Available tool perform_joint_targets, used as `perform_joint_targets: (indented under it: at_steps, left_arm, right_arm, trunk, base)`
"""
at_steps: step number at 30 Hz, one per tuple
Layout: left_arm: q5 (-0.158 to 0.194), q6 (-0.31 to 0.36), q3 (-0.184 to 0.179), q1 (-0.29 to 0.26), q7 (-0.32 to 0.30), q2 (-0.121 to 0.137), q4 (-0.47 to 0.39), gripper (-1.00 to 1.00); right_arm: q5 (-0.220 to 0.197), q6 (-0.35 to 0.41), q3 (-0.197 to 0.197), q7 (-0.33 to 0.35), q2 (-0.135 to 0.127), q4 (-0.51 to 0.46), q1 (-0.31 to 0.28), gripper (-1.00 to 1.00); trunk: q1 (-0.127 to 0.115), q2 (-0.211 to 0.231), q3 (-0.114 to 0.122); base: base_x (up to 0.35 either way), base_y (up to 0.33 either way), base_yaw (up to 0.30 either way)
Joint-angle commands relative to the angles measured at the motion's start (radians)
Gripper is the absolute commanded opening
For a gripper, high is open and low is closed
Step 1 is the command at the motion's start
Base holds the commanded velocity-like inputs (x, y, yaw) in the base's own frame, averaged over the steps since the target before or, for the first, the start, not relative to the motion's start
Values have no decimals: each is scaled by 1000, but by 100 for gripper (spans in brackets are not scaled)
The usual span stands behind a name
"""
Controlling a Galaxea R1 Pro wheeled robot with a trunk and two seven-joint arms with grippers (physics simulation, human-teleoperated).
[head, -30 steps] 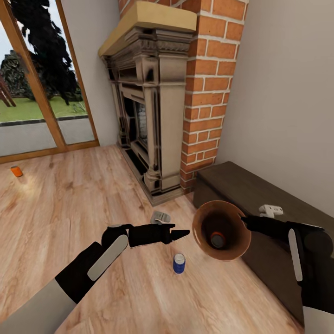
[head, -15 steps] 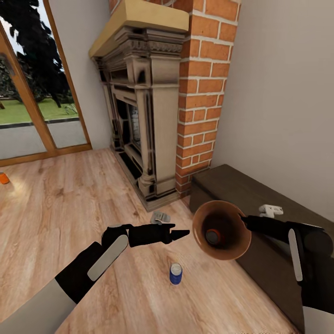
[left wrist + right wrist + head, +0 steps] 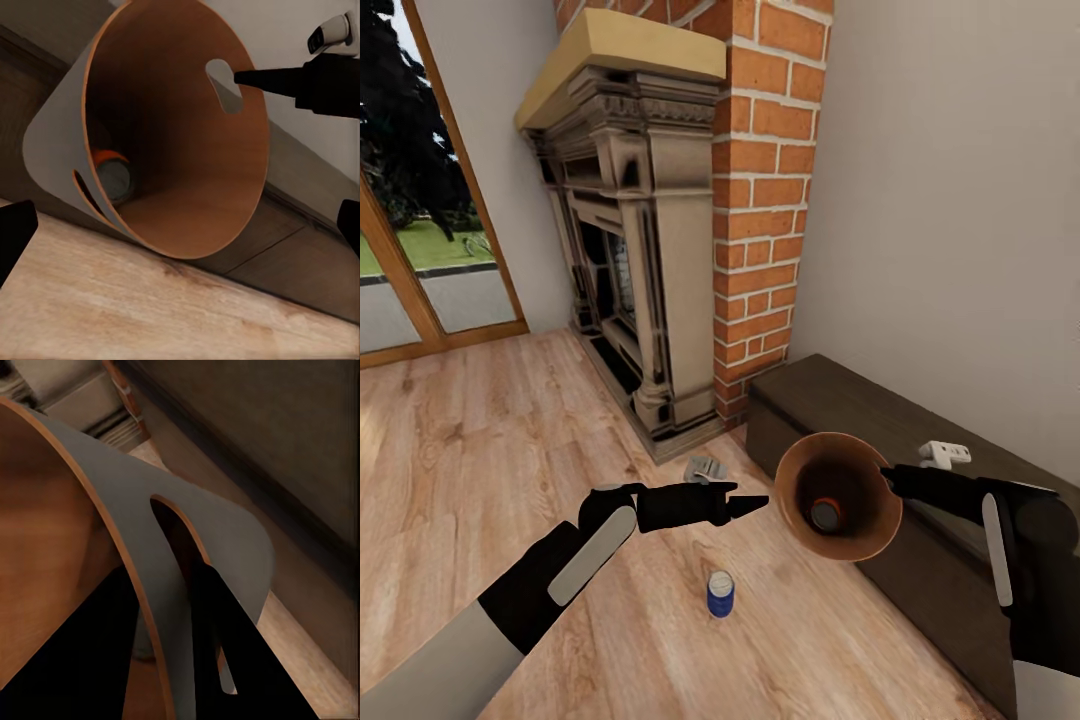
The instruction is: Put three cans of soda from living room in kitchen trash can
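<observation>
The copper-brown tash can (image 3: 860,535) hangs tilted above the floor with its mouth turned toward me. My right gripper (image 3: 886,479) is shut on its rim, one finger (image 3: 225,652) through the handle slot. An orange can of soda (image 3: 823,514) lies at the bin's bottom, also seen in the left wrist view as the orange can (image 3: 112,174) inside the bin (image 3: 187,172). A blue can of soda (image 3: 720,593) stands upright on the plank floor, below and between my arms. My left gripper (image 3: 758,502) hovers open just left of the bin's mouth, holding nothing.
A stone fireplace (image 3: 630,260) and red brick chimney (image 3: 765,200) stand ahead. A dark low cabinet (image 3: 830,400) runs along the right wall. A small grey object (image 3: 706,467) is the camera mount on my left wrist. The glass door (image 3: 420,270) is at far left.
The camera has swung to the right, so the room slides left in the picture and an orange can by the door has left the view. Both arms and the bin hold their pose.
</observation>
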Motion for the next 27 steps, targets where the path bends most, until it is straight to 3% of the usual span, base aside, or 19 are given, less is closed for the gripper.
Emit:
perform_joint_targets:
  at_steps: [1,7,19,21,22,23,27]
  left_arm:
    - [1,0,0,0,0,0,0,100]
    - [2,3,1,0,0,-1,2,100]
    - [0,1,1,0,0,0,2,100]
    - [0,1,1,0,0,0,2,100]
    - [0,1,1,0,0,0,2,100]
    - [0,1,0,0,0,0,2,100]
    - [0,1,1,0,0,0,2,100]
  right_arm:
    - [-34,8,0,1,0,-1,0,-100]
    - [-34,8,0,1,0,-1,0,-100]
    - [-37,8,-1,1,4,3,0,-100]
    - [-38,8,1,1,20,8,1,-100]
    - [-35,8,1,0,54,17,1,-100]
    - [-33,8,1,0,68,25,1,-100]
    - [-30,8,2,2,91,95,1,-100]
  trunk:
    - [0,0,0]
    - [0,0,1]
    - [0,0,1]
    - [0,0,1]
    - [0,0,1]
    - [0,0,1]
    - [0,0,1]
  base:
    - [0,0,-43]
    - [105,76,-14]
    - [293,192,-1]
    - [302,146,0]
    - [301,137,0]
    - [300,134,0]
    - [297,125,0]
